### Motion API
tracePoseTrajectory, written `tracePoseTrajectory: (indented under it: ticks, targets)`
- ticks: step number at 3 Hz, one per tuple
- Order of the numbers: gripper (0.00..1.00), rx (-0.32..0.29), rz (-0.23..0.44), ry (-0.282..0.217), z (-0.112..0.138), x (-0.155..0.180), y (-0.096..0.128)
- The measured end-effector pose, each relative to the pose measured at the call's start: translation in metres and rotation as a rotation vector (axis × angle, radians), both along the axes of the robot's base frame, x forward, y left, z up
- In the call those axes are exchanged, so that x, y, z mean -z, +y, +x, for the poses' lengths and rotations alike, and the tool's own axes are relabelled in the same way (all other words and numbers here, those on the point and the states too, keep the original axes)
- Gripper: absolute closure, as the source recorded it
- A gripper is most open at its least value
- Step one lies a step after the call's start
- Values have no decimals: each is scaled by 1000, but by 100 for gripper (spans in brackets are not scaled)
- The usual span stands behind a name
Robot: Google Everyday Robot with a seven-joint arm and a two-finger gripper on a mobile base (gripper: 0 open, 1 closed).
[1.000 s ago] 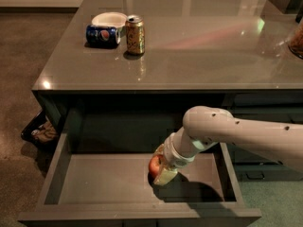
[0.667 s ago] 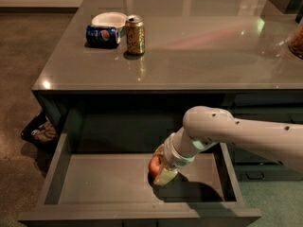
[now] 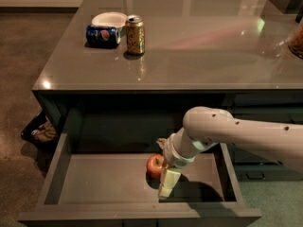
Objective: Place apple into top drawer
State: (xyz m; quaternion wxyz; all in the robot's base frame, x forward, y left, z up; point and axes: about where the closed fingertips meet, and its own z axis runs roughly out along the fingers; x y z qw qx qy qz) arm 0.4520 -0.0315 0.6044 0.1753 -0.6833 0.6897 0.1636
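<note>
The apple (image 3: 154, 166), red with yellowish patches, rests on the flat grey bottom of the pulled-out top drawer (image 3: 94, 183), right of its middle. My gripper (image 3: 162, 169) reaches down into the drawer from the right and straddles the apple. Its pale near finger (image 3: 168, 182) stands just in front of the apple and a little apart from it. The far finger shows only as a tip behind the apple. The gripper is open and the apple sits on its own.
On the grey desk top (image 3: 199, 56) stand a gold drink can (image 3: 135, 34), a blue Pepsi can on its side (image 3: 102, 35) and a white bowl (image 3: 109, 19). Narrower dark drawers (image 3: 255, 171) lie to the right. A dark bin with scraps (image 3: 40, 132) stands on the floor at left.
The near finger has spread slightly away from the apple toward the drawer's front. The apple and the arm stay where they were.
</note>
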Motion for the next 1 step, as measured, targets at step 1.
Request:
tracePoseTrajectory:
  ticks: [1]
  targets:
    - [0,0,0,0,0,0,0]
